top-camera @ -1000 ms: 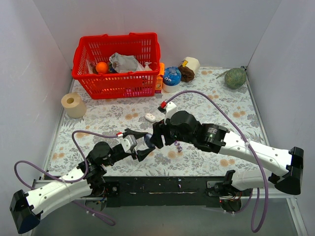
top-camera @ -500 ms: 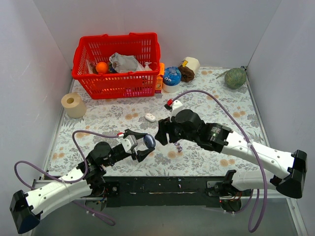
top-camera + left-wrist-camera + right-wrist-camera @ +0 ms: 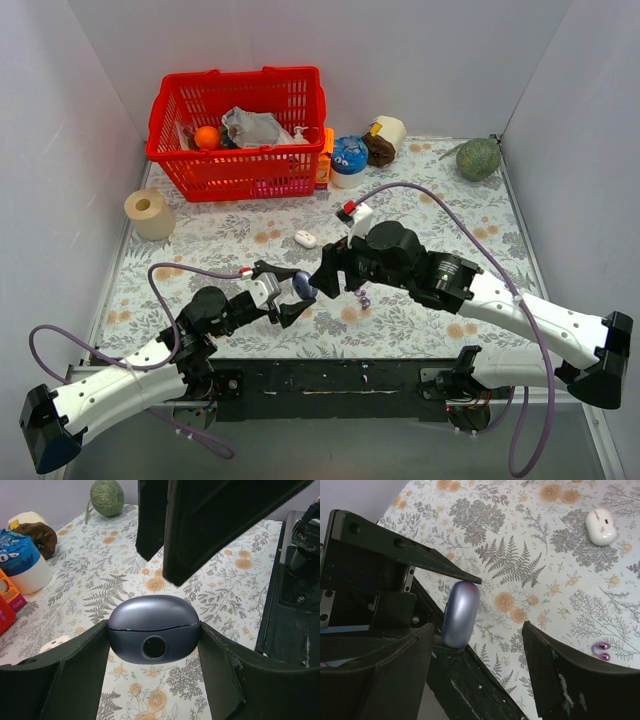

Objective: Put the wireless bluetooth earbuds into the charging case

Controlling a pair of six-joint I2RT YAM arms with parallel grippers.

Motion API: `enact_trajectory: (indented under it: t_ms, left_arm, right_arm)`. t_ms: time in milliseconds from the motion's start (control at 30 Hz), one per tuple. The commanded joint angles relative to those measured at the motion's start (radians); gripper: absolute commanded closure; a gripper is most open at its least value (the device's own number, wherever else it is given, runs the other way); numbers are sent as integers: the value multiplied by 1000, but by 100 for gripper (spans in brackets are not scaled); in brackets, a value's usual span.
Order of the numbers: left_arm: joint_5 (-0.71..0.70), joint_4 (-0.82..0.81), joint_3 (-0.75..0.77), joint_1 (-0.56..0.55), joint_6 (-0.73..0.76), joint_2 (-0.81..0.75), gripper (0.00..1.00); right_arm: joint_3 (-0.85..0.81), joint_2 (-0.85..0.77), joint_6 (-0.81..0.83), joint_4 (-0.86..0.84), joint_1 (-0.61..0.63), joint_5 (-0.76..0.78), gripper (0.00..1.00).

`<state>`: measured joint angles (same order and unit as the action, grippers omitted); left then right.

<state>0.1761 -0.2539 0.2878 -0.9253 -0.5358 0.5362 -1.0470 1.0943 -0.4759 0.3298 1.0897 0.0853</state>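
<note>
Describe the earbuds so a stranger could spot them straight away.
On the flowered table, look near the front middle, where the left gripper holds a grey-blue case. Just right of it, on the cloth, lie the earbuds: two tiny beads side by side. Their shiny purple sets them apart from the small white case farther back.

A lavender-grey case (image 3: 461,613) stands on edge, clamped between the black fingers (image 3: 410,550) of the left gripper (image 3: 464,609). The right gripper (image 3: 479,626) frames it in the foreground, jaws spread wide and touching nothing. Two shiny purple earbuds (image 3: 602,650) lie together on the floral table (image 3: 520,555) at lower right. A small white pod (image 3: 600,526) lies at upper right.
</note>
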Motion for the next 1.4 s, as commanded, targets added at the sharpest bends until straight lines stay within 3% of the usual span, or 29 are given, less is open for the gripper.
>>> enact_trajectory:
  t_ms: [0, 433, 1200, 1367]
  left_arm:
    - [-4, -22, 56, -6, 22, 18, 100]
    - [2, -31, 57, -9, 23, 4, 100]
    - [-15, -12, 65, -14, 23, -19, 100]
    - [-13, -5, 68, -14, 25, -7, 100]
  right_arm:
    - [-74, 81, 42, -2, 9, -76, 21]
    - [-36, 70, 7, 25, 6, 25, 24]
    - [-39, 19, -17, 55, -43, 73, 27]
    - [-41, 1, -7, -15, -44, 19, 26]
